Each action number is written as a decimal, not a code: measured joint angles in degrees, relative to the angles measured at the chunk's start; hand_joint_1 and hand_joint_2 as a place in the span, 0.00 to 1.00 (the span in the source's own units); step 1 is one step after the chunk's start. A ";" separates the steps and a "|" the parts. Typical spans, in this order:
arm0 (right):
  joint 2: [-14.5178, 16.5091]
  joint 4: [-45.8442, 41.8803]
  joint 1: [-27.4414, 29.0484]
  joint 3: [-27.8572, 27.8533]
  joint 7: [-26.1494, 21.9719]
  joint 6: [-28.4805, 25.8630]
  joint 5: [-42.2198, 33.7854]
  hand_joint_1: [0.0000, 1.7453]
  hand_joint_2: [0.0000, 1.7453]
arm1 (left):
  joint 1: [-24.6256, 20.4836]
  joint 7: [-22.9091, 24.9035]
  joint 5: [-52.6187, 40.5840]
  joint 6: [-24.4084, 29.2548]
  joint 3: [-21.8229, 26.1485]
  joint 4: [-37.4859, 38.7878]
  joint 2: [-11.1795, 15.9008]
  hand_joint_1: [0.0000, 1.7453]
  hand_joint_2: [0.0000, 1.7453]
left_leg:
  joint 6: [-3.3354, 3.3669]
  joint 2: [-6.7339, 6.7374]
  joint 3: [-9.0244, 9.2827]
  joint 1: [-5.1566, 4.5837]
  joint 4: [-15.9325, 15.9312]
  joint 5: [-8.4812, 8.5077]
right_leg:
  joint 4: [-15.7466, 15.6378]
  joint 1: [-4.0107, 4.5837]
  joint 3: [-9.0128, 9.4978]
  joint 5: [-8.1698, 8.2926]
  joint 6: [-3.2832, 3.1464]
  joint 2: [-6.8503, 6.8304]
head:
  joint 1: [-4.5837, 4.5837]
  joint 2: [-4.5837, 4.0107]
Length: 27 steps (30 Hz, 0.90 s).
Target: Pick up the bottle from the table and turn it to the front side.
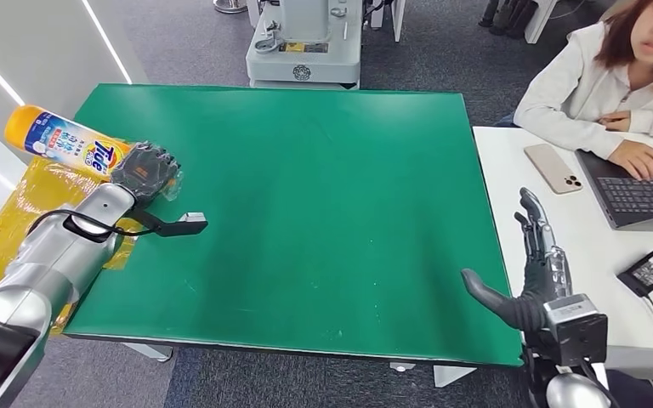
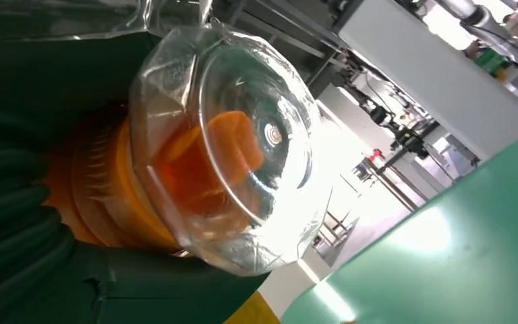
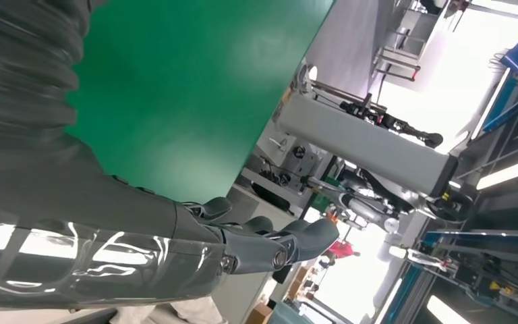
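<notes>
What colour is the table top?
Green; the table top shows best in the head view.

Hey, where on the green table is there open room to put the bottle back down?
Most of the green mat is bare, from the far edge to the near edge, between the left hand holding the bottle and the open right hand. It gets crowded past the right edge: the white desk carries a phone, laptop and charger.

Glossy plastic bottle (image 1: 68, 143); matt green table (image 1: 323, 212)
</notes>
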 joint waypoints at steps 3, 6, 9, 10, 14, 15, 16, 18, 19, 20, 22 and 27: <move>-0.02 -0.76 0.75 -0.56 0.02 -0.01 -0.04 0.00 1.00 | 0.94 -0.92 0.08 0.01 0.00 0.00 0.19 1.00 1.00 | 0.00 0.00 0.00 0.00 0.00 0.00 | 0.00 0.00 0.00 0.00 0.00 0.00 | 0.00 0.00; -0.11 -1.17 0.91 -1.01 0.15 0.05 -0.13 0.00 1.00 | 2.14 -0.93 -0.16 0.05 0.00 0.00 0.23 1.00 1.00 | 0.00 0.01 0.01 0.00 0.00 0.00 | 0.00 0.00 0.00 0.00 -0.01 0.01 | 0.00 0.00; -0.26 -1.27 0.89 -1.07 0.27 0.14 -0.08 0.00 1.00 | 3.18 -1.08 0.01 -0.05 0.00 0.00 0.24 1.00 1.00 | 0.00 0.00 0.01 0.00 0.00 0.00 | 0.00 0.00 0.01 0.00 0.00 0.00 | 0.00 0.00; -0.29 -1.30 0.93 -1.07 0.29 0.13 -0.05 0.00 1.00 | 3.49 -1.24 0.17 -0.13 0.00 0.00 0.27 1.00 1.00 | 0.00 0.00 0.01 0.00 0.00 0.00 | 0.00 0.00 0.01 0.00 0.00 0.00 | 0.00 0.00; -0.31 -1.78 1.47 -1.07 0.35 0.05 0.01 0.00 1.00 | 4.70 -2.31 2.04 -0.64 0.11 0.00 0.42 1.00 1.00 | 0.00 0.00 0.01 0.00 0.00 0.00 | 0.00 0.00 0.00 0.00 -0.01 0.00 | 0.00 0.00; -0.31 -1.97 1.66 -1.08 0.35 0.02 0.02 0.00 1.00 | 4.95 -2.74 2.92 -0.88 0.26 0.00 0.44 1.00 1.00 | 0.00 0.00 0.01 0.00 0.00 0.00 | 0.00 0.00 0.00 0.00 -0.01 0.00 | 0.00 0.00; -0.31 -2.15 1.84 -1.10 0.36 -0.02 0.03 0.00 1.00 | 5.19 -3.08 3.74 -1.22 0.44 0.00 0.44 1.00 1.00 | 0.00 0.00 0.00 0.00 0.00 0.00 | 0.00 0.00 0.00 0.00 -0.01 0.00 | 0.00 0.00; -0.31 -2.51 2.19 -1.16 0.39 -0.04 0.04 0.00 1.00 | 5.59 -3.21 4.85 -2.08 0.91 0.00 0.43 1.00 1.00 | 0.00 0.00 0.01 0.00 0.00 0.00 | 0.00 0.00 -0.01 -0.01 -0.01 0.00 | -0.01 0.00; -0.31 -2.67 2.34 -1.21 0.43 -0.05 0.08 0.00 1.00 | 5.73 -3.21 5.20 -2.65 1.18 0.00 0.42 1.00 1.00 | 0.00 0.00 0.01 0.00 0.00 0.00 | 0.00 0.00 -0.01 -0.01 -0.01 0.00 | -0.01 0.00; -0.31 -2.84 2.52 -1.26 0.48 -0.06 0.13 0.00 1.00 | 5.81 -3.22 5.47 -3.28 1.41 0.00 0.40 1.00 1.00 | 0.00 0.00 0.01 0.00 0.00 0.00 | 0.00 0.01 -0.01 -0.01 -0.01 0.00 | -0.01 0.00; -0.31 -3.12 2.86 -1.35 0.56 -0.06 0.26 0.00 1.00 | 5.85 -3.33 5.95 -4.85 1.75 0.01 0.37 1.00 1.00 | 0.00 0.00 0.01 0.01 0.00 0.00 | 0.00 0.01 0.00 -0.01 -0.01 0.00 | 0.00 0.00; -0.31 -3.85 3.84 -1.49 0.62 -0.03 0.39 0.00 1.00 | 5.71 -4.47 8.99 -8.60 3.43 0.06 0.17 1.00 1.00 | 0.00 0.00 0.02 0.00 0.00 0.00 | 0.00 0.00 0.00 0.00 -0.01 0.00 | 0.00 0.00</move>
